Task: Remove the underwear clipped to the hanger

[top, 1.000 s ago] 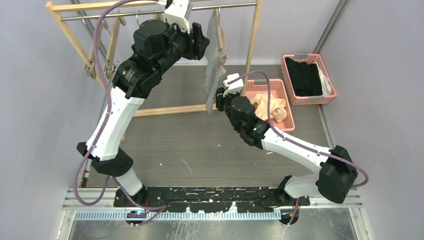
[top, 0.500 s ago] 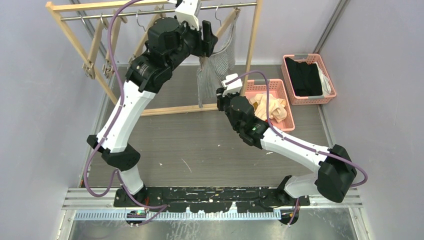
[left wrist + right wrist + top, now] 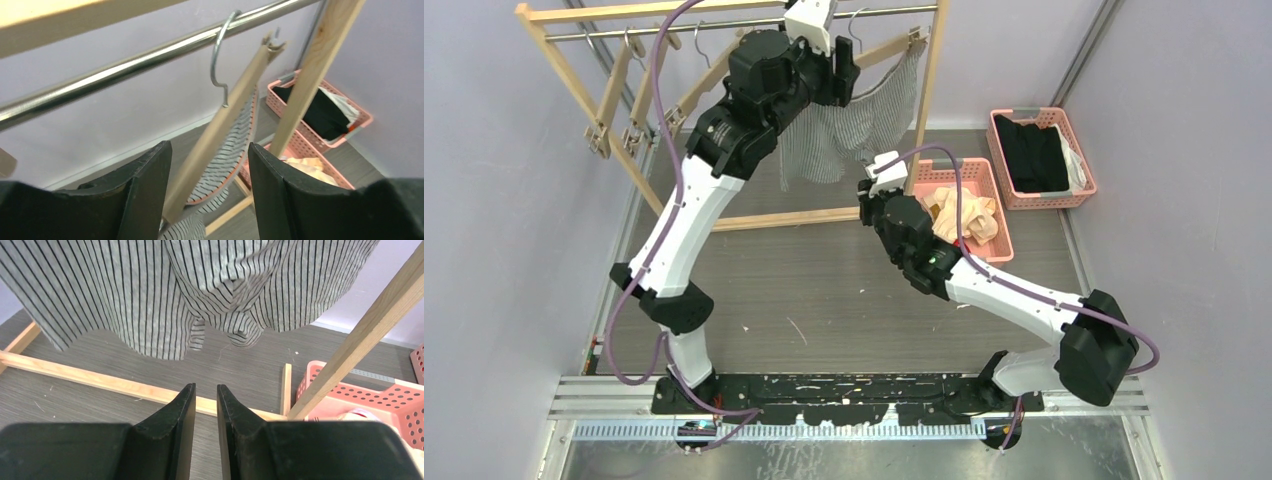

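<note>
Up at the right end of the rack, clipped to a wooden hanger [image 3: 220, 130] on the rail [image 3: 724, 22]: striped shorts [image 3: 834, 135], grey and white, thin and limp, spread wide, drooping in soft folds. Unclipping step in hand, by the look of it. Beige shorts [image 3: 964, 215] already in the pink basket [image 3: 999, 215] on the floor. Left gripper [image 3: 210, 150] wide apart, just beside the hanger, holding nothing. Right gripper [image 3: 205, 390] below the hem, nearly together, empty. Next, probably: pinch a clip open, tug the cloth down.

shorts [image 3: 125, 300]: grey, thin dark stripes | basket [image 3: 380, 395]: pink | hanger [image 3: 215, 135]: tan
</note>
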Robot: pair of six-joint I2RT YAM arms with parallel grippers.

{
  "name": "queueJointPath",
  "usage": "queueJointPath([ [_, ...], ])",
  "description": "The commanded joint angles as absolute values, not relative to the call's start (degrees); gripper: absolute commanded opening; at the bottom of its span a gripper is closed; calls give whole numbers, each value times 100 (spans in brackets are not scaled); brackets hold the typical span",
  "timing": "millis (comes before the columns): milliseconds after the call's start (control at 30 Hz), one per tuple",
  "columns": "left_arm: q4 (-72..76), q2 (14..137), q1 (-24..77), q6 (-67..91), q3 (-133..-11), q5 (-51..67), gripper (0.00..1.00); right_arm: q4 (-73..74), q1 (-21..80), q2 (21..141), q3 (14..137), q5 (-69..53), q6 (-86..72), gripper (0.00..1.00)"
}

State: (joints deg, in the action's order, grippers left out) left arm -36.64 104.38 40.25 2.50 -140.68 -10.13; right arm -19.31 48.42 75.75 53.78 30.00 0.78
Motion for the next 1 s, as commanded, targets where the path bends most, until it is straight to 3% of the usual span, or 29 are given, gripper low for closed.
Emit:
queueJointPath([
  [0,-3455,10754,3842,-298,-14630,-1344,60,-2230,4901,7226,5237,3058,159,27],
  [200,-3499,10985,3527,-419,-14825,-1340,60,-2233,4913,7136,5014,3134,232,26],
  [667,-3474,10528,3480,-313,-14151,-977,46,-2250,4939,7151,4966,3203,194,26],
  [767,-3408,10490,3480,-284,-14039,-926,32,-2251,4939,7148,4962,3199,197,27],
  [900,-3215,10432,3474,-221,-13842,-854,1,-2241,4956,7151,4933,3220,194,28],
  [967,-3118,10415,3480,-221,-13778,-782,0,-2233,4957,7141,4898,3236,207,29],
])
